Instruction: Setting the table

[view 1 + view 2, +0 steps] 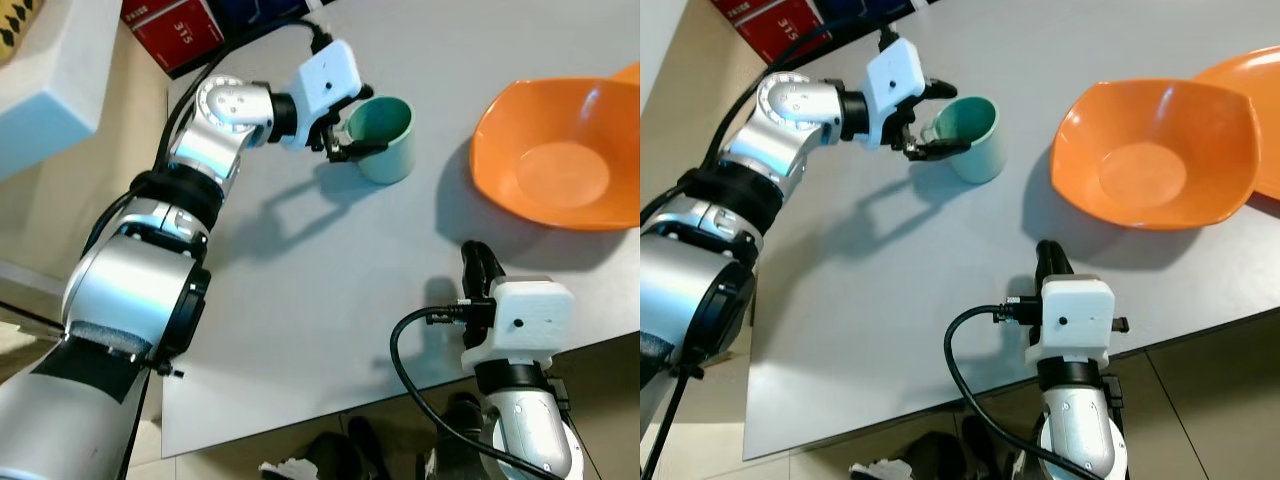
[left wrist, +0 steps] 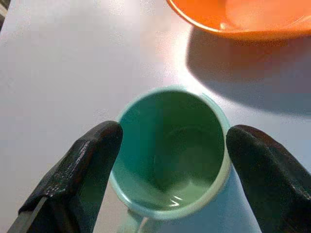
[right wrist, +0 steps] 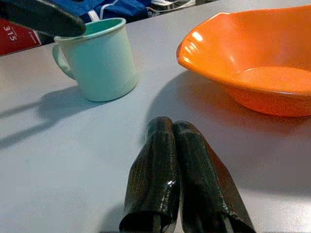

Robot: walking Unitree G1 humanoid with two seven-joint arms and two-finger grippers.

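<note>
Mint-green mug [image 1: 385, 138]: stands upright on the grey counter [image 1: 300, 300], near the orange bowl [image 1: 558, 155] but apart from it, handle toward the robot's left arm.
Left tool [image 1: 345, 128]: fingers spread apart, one either side of the mug's rim, not clamped; the wrist view looks straight down into the empty cup between the two black pads.
Right tool [image 1: 1052, 262]: fingers pressed together, lying low over the counter, aimed toward the bowl and well short of it.
Step in hand: by the look of it, the mug grasp, tool in place but not gripping.
Next move: likely calls for closing squarely on the mug wall, then lifting it without tipping or nudging the bowl.
Second orange dish [image 1: 1260, 110]: edge visible behind the bowl.
Writing: the red box [image 1: 178, 30] beyond the counter's corner bears "315", seen upright, a little tilted.
</note>
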